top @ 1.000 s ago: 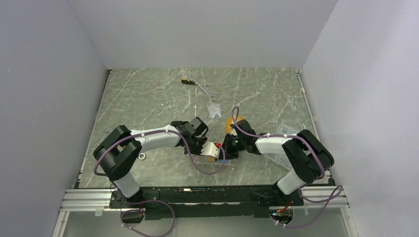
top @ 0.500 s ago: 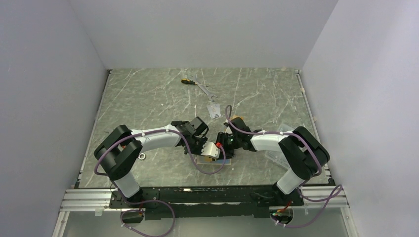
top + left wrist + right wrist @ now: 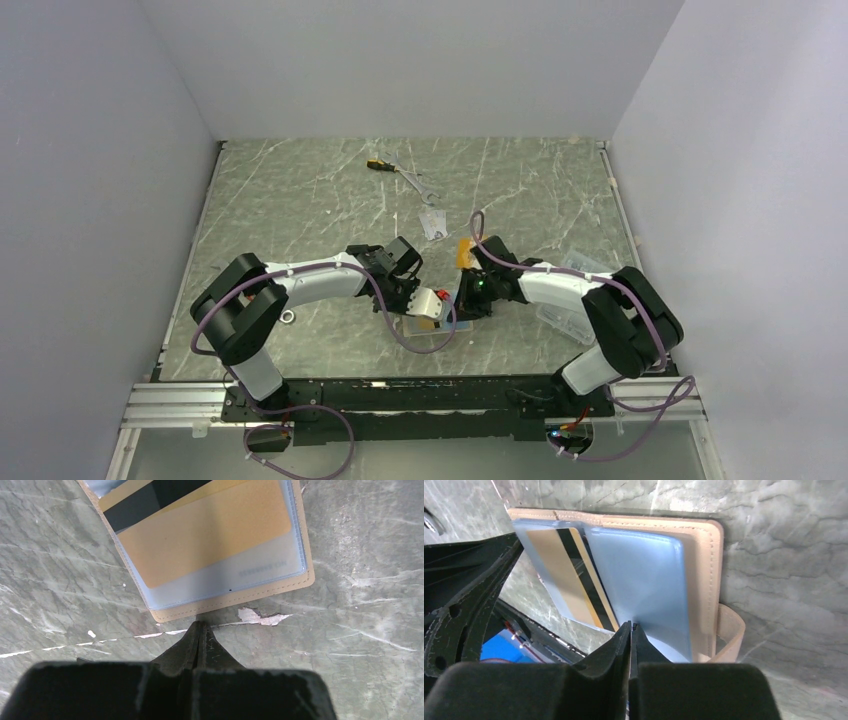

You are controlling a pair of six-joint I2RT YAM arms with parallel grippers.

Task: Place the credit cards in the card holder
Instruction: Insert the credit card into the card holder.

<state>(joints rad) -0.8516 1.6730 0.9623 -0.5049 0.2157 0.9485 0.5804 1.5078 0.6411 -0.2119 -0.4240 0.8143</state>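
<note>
screwdriver (image 3: 377, 163) beside wrench (image 3: 418, 183), far table (image 3: 300, 200) | metal ring (image 3: 288, 317) near-left | clear box (image 3: 556, 320) right

1. The card holder (image 3: 235, 598) is tan with matching stitching; its clear sleeves are pale blue.
2. The card (image 3: 210, 535) is orange-gold with a black stripe.
3. The surface (image 3: 350, 580) is grey-green marble pattern, veined white.
4. The left end effector (image 3: 200, 630) and right end effector (image 3: 630, 630) are black.

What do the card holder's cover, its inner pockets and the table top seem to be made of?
Card holder cover: tan leather or imitation, matte, stitched along the edge.
Inner pockets: thin translucent plastic, slightly glossy; cards show through.
Table top: grey-green marble look with pale veins, possibly a printed layer, as one spot is chipped.
</note>
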